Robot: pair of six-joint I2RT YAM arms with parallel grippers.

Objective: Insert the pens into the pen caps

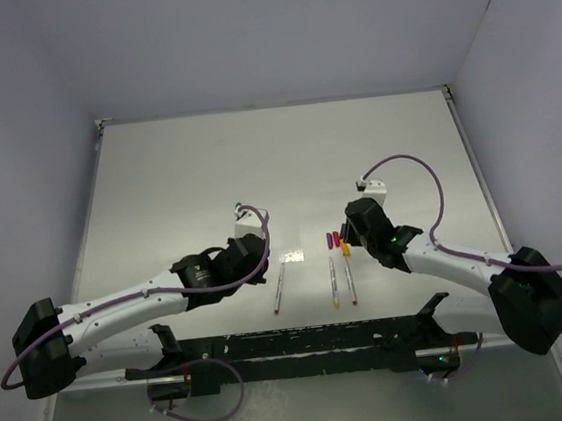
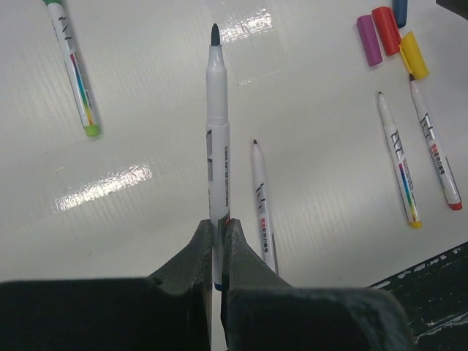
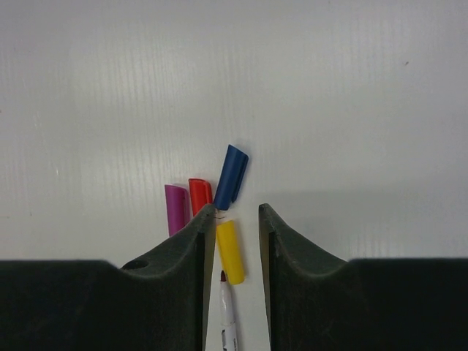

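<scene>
My left gripper [image 2: 218,223] is shut on a white pen [image 2: 218,131] with a dark blue tip and holds it above the table; the arm hides it in the top view [image 1: 260,253]. A purple-tipped pen [image 2: 263,212] lies just beside it. Two more pens [image 2: 398,172] [image 2: 437,150] lie to the right. A pen with a green cap on it [image 2: 73,69] lies at far left. My right gripper [image 3: 236,211] is open above the yellow cap [image 3: 229,251]. The blue cap [image 3: 232,177], red cap [image 3: 199,194] and magenta cap [image 3: 175,208] lie just beyond its fingertips.
The white table [image 1: 276,161] is walled in at the back and sides. A black rail [image 1: 305,344] runs along the near edge between the arm bases. The three loose pens [image 1: 334,283] lie in a row just ahead of it.
</scene>
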